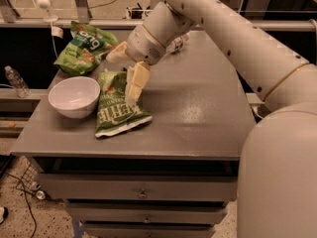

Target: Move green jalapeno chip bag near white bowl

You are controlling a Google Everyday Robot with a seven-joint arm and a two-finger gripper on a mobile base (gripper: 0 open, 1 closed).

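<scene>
The green jalapeno chip bag (117, 105) with white "Kettle" lettering lies flat on the grey table (198, 113), its left edge right beside the white bowl (74, 96). My gripper (122, 78) hangs over the bag's top end with its fingers spread wide. One finger (118, 53) points left above the bag. The other finger (136, 82) points down along the bag's right side. The gripper is open and holds nothing.
A second green bag with rounded white letters (84, 46) lies at the table's back left corner. A clear plastic bottle (177, 43) lies behind my wrist. Another bottle (16, 81) stands on a low shelf at the left. Drawers run below the table front.
</scene>
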